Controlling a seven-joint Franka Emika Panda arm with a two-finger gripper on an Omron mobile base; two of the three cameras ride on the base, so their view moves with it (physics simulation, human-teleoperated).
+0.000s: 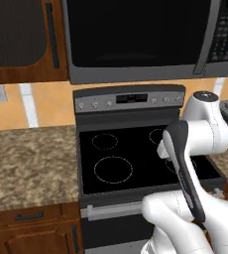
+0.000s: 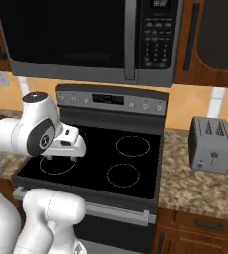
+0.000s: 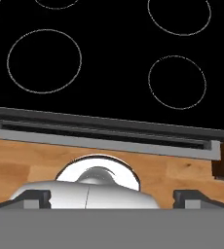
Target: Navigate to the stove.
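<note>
Now the stove (image 1: 131,149) sits dead ahead, microwave (image 1: 141,34) above, toaster (image 2: 211,145) on counter to its right. Gripper (image 3: 113,197) over stove's front edge, fingers wide apart, holding nothing.

Lighting: even, diffuse, moderately bright; no distinct source. Shadows: faint, soft. Glare: none on the black glass cooktop (image 1: 136,158). Sharpness: mildly soft, rendered textures throughout; edges undistorted.
</note>
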